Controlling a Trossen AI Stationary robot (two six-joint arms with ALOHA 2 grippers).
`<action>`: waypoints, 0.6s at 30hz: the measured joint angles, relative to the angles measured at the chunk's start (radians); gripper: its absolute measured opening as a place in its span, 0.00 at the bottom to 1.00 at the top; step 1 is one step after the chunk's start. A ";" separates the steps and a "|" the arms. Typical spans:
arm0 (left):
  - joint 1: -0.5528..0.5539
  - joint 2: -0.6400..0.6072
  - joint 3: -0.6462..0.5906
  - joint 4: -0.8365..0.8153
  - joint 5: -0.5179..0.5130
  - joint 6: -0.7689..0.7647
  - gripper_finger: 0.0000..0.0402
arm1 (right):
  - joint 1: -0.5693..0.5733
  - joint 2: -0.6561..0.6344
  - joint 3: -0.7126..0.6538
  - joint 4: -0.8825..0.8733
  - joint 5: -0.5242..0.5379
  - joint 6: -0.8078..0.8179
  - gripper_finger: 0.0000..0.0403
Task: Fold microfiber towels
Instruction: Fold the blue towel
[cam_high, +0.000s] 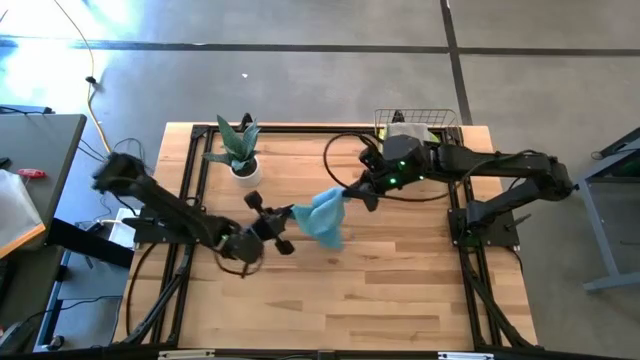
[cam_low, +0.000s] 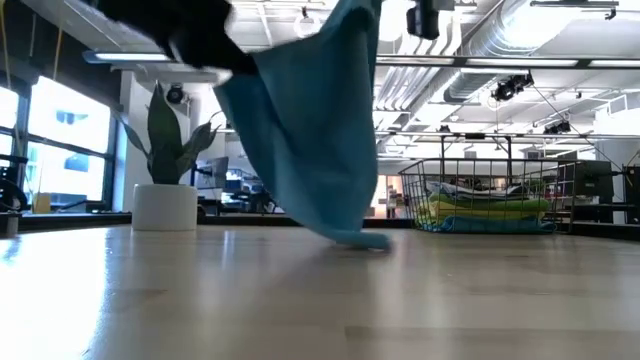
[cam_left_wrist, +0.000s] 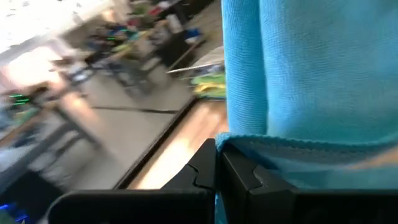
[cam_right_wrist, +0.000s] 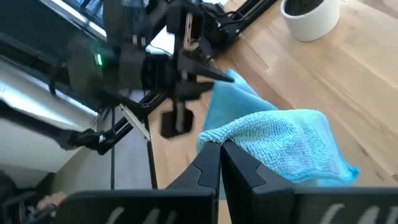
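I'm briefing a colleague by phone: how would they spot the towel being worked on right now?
Start at the wooden table; near its middle both grippers pinch one teal-blue towel, which hangs with its lower edge touching the wood. The other towels lie stacked in the wire basket at the far corner.

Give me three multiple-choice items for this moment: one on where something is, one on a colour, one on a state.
1. Where is the wire basket?
A. far corner of the table, on the right arm's side
B. beside the potted plant
C. on the floor

2. What colour is the towel held between the arms?
A. grey
B. yellow
C. teal-blue

3. How is that towel held?
A. lying flat, untouched
B. pinched by the left gripper and the right gripper, lower tip on the table
C. by one gripper only

Answers:
1 A, the high view shows it at that corner.
2 C, plain in every view.
3 B, both wrist views show shut jaws on cloth; the low view shows the tip touching.
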 joint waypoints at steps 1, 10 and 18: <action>-0.002 -0.041 0.000 -0.039 0.037 -0.014 0.00 | 0.009 -0.014 0.000 -0.012 0.014 -0.008 0.00; 0.070 -0.325 0.002 -0.244 0.550 -0.146 0.00 | 0.038 -0.090 0.000 -0.192 0.051 -0.128 0.00; 0.114 -0.464 0.015 -0.283 0.561 -0.114 0.00 | 0.038 -0.081 0.000 -0.340 0.099 -0.144 0.00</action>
